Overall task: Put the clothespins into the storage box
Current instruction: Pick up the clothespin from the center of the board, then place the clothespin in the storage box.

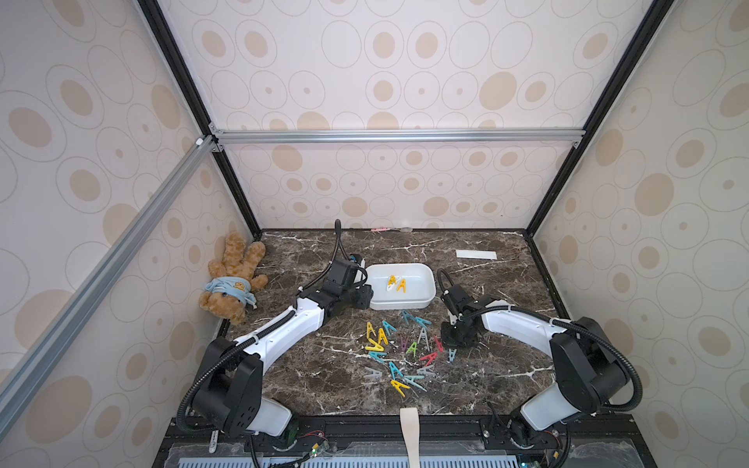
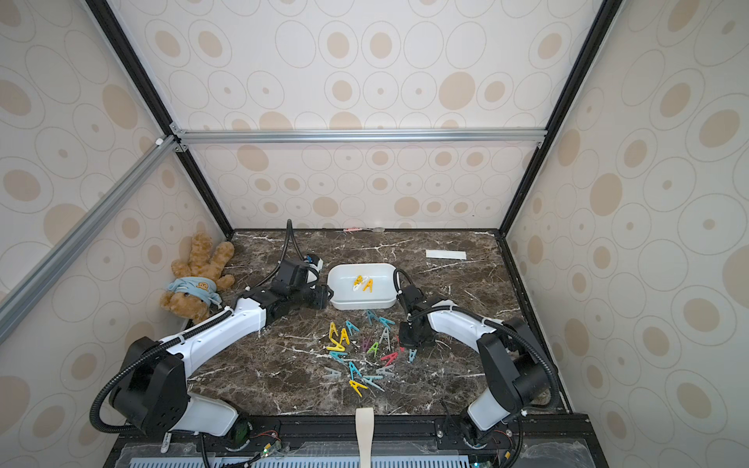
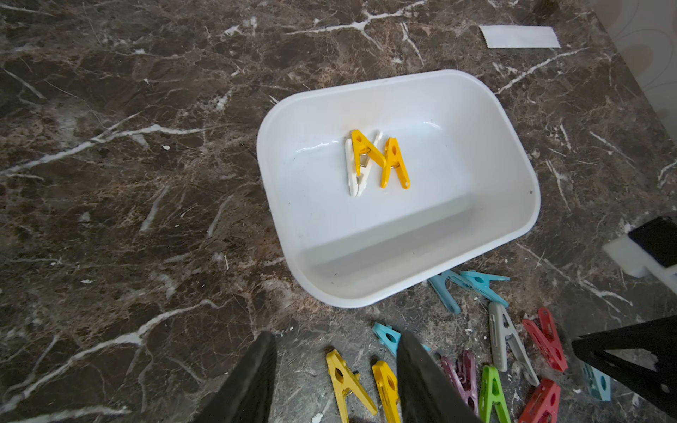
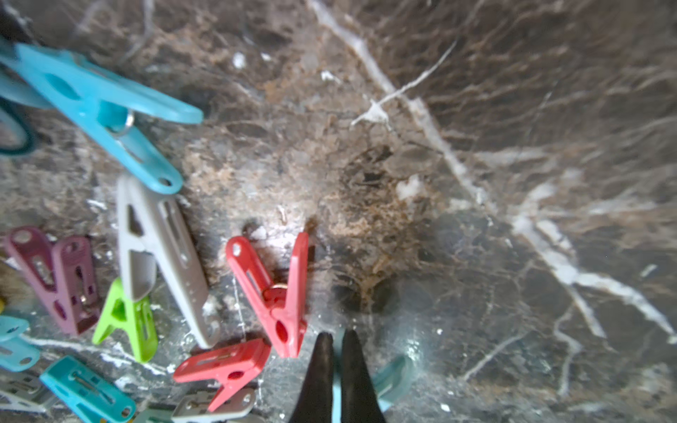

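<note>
I judge this to be early going: the storage box (image 1: 405, 304) holds only three clothespins (image 3: 377, 161), two yellow and one white, lying together in the middle of its floor. Everything else sits in a loose pile (image 1: 399, 352) on the marble table (image 1: 324, 381), at six o'clock of the box and just beside its near wall. I count about nineteen there: four yellow, seven teal, three grey, two red, one green and one or two purple, though overlaps make that uncertain. My right gripper (image 4: 335, 335) is down at the pile's three o'clock edge, jaws pinching a teal clothespin (image 4: 397, 373); I cannot tell whether it is clear of the table. My left gripper (image 3: 337, 335) hangs at nine o'clock of the box, fingers spread and holding nothing.
</note>
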